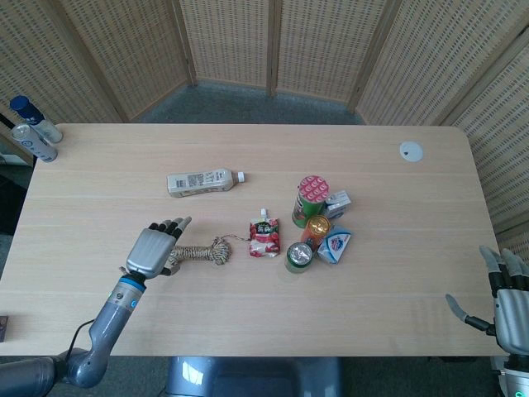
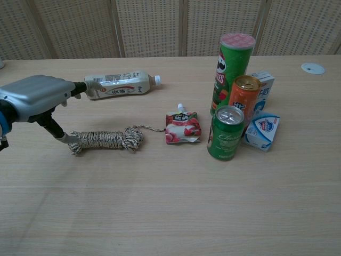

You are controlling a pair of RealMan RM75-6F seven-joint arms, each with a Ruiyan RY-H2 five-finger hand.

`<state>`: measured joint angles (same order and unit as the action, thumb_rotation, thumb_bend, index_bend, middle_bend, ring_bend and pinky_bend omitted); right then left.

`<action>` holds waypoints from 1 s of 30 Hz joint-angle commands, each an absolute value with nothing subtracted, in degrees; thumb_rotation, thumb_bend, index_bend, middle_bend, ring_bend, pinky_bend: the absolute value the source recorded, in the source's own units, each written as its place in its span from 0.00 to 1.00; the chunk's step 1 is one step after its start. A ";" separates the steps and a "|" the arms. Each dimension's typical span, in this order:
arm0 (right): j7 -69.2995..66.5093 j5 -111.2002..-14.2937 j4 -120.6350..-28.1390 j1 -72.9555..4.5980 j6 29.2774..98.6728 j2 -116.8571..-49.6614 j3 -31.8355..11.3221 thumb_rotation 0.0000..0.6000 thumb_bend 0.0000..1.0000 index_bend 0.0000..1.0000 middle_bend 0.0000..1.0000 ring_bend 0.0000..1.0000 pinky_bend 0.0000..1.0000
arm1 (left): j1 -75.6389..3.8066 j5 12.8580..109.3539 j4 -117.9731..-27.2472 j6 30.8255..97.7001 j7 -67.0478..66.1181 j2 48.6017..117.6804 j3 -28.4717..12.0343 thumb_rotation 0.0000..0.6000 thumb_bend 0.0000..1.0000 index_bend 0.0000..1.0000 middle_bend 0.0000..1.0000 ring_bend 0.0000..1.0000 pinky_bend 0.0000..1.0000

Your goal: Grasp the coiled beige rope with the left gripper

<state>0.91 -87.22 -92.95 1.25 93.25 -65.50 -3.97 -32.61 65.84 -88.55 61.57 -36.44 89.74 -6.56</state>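
One coiled beige rope (image 1: 200, 251) (image 2: 106, 140) lies on the wooden surface (image 1: 248, 314) (image 2: 160, 213), left of the middle, with its long side going left to right and a thin loose end pointing to the right. One left hand (image 1: 153, 249) (image 2: 36, 96) is over the left end of the rope. Its fingers are spread and they hold nothing; in the chest view the thumb tip comes down to the left end of the coil, and I cannot tell if it touches. The right hand (image 1: 506, 303) is at the right edge of the head view, well apart from all things, with fingers apart and nothing inside.

Just right of the rope's loose end lies one red pouch (image 1: 264, 237) (image 2: 183, 127) with a white spout. Behind the rope, one white bottle (image 1: 203, 180) (image 2: 118, 85) lies on its side. To the right of the pouch stands a tight group: one tall green tube (image 1: 310, 197) (image 2: 232, 69) with a red lid, one orange can (image 1: 316, 227) (image 2: 245, 98), one green can (image 1: 298, 256) (image 2: 226, 133), and two small white and blue cartons (image 1: 335, 244) (image 2: 262, 130), one lying in front and one standing behind the orange can.

At the far left corner lie two bottles (image 1: 33, 131), and near the far right corner is one small white disc (image 1: 411, 150) (image 2: 312, 68).
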 commanded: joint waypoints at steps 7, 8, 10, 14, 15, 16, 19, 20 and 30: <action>0.74 -86.82 -93.10 2.20 93.92 -64.90 -3.91 0.39 0.27 0.00 0.14 0.00 0.00 | -35.95 62.97 -81.69 57.73 -36.78 95.38 -7.05 0.90 0.05 0.06 0.19 0.24 0.32; 0.73 -86.77 -93.14 2.32 94.02 -64.83 -3.90 0.39 0.27 0.00 0.14 0.00 0.00 | -36.25 62.75 -80.92 57.34 -36.68 95.97 -7.08 0.90 0.05 0.07 0.19 0.24 0.32; 0.71 -86.63 -93.22 2.63 94.29 -64.64 -3.91 0.38 0.27 0.00 0.14 0.00 0.00 | -36.96 62.45 -79.17 56.59 -36.52 97.36 -7.15 0.90 0.05 0.07 0.19 0.24 0.32; 0.59 -86.43 -93.36 3.27 94.87 -64.18 -3.88 0.38 0.27 0.00 0.14 0.00 0.00 | -38.36 61.77 -76.47 55.10 -36.51 99.68 -7.35 0.91 0.05 0.10 0.21 0.26 0.33; 0.54 -86.38 -93.37 3.43 95.00 -64.05 -3.85 0.38 0.27 0.00 0.14 0.00 0.00 | -38.64 61.65 -75.95 54.92 -36.49 100.16 -7.45 0.92 0.05 0.13 0.22 0.27 0.34; 0.45 -86.31 -93.39 3.59 95.12 -63.94 -3.84 0.38 0.27 0.00 0.14 0.00 0.00 | -38.85 61.48 -75.47 54.89 -36.46 100.66 -7.60 0.93 0.05 0.17 0.23 0.30 0.34; 0.03 -85.99 -93.25 4.15 95.64 -63.73 -3.90 0.39 0.27 0.00 0.14 0.00 0.00 | -39.48 60.95 -74.30 54.48 -36.84 101.71 -7.62 0.96 0.05 0.25 0.26 0.36 0.34; -0.18 -85.94 -93.15 4.33 95.89 -63.72 -3.96 0.39 0.27 0.00 0.14 0.00 0.00 | -39.69 60.72 -74.06 54.20 -37.02 101.94 -7.52 0.97 0.05 0.27 0.28 0.37 0.35; -0.42 -85.97 -93.19 4.90 96.37 -63.66 -4.21 0.38 0.27 0.00 0.14 0.00 0.00 | -40.29 59.21 -73.64 52.96 -37.74 102.31 -6.29 1.00 0.18 0.39 0.40 0.44 0.41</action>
